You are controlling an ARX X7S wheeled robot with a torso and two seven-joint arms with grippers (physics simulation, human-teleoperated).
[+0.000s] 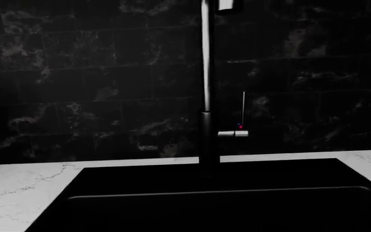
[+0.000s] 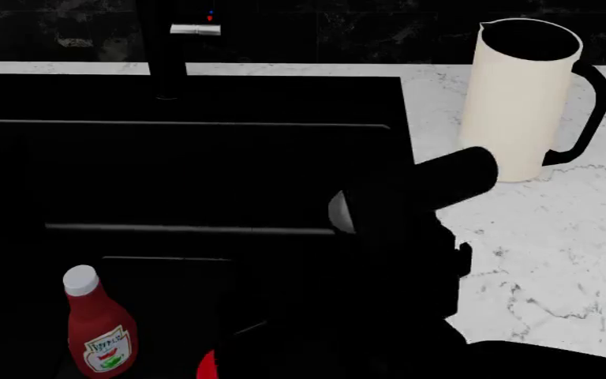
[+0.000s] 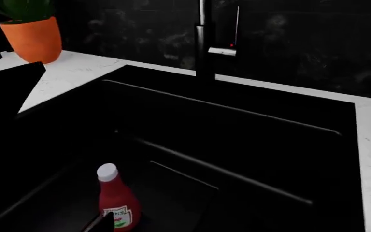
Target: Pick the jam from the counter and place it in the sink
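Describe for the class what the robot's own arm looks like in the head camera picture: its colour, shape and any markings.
The right arm is matte black throughout, built of chunky rounded segments, one a smooth cylinder ending near the cream pitcher. A pale grey ring shows at one joint. No cables or markings are visible. The end effector cannot be made out against the black sink.
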